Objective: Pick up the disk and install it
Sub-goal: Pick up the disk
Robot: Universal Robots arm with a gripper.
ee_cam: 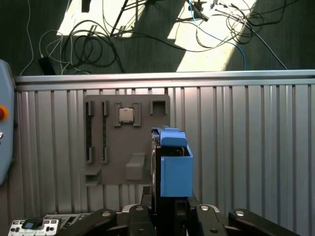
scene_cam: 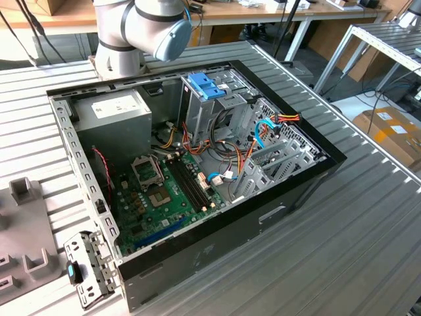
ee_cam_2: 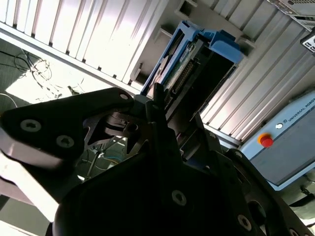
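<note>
The disk stands on edge between my gripper's black fingers, its bright blue carrier frame facing the first wrist view. In the second wrist view the disk shows its grey metal side and connector edge inside the blue frame, reaching out from the gripper, which is shut on it. It hangs above the ribbed metal table, over a grey fixture plate. In the exterior view the open computer case lies on the table with its drive bay at the back.
Inside the case are a grey power-supply box, a green motherboard, loose cables and a blue latch. A small chip sits on the fixture plate. A pendant with a red button lies nearby. The arm's base stands behind the case.
</note>
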